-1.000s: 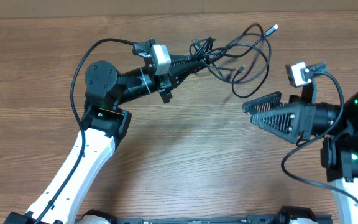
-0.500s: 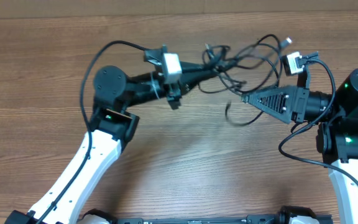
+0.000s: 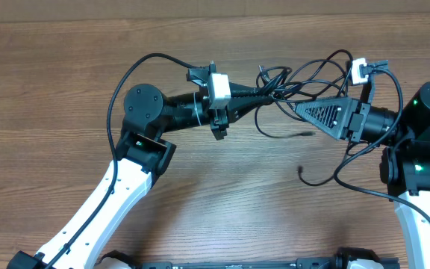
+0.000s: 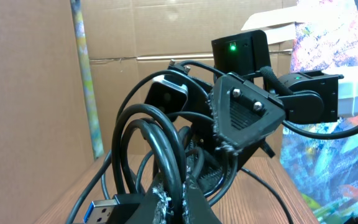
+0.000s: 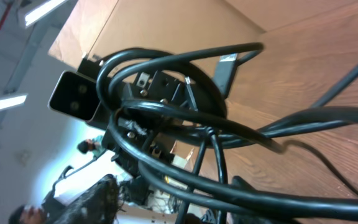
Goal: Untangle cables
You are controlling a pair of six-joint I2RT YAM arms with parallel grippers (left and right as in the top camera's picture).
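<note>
The cables are a tangle of thin black cords hanging above the table's far middle, with one plug end dangling free. My left gripper is shut on a cord of the bundle. In the left wrist view its jaws pinch a cord, and a blue USB plug sits beside them. My right gripper points left into the tangle, tip close to the left one. In the right wrist view its fingers stand apart with several cords running between them, none pinched.
A loose cord end curls over the wooden table below the right gripper. The arms' own thicker wires loop beside each wrist. Cardboard boxes stand beyond the table in the left wrist view.
The left gripper has carried the bundle rightward. The right gripper has moved farther out and slightly down into the tangle, and its jaws have narrowed around the cords.
</note>
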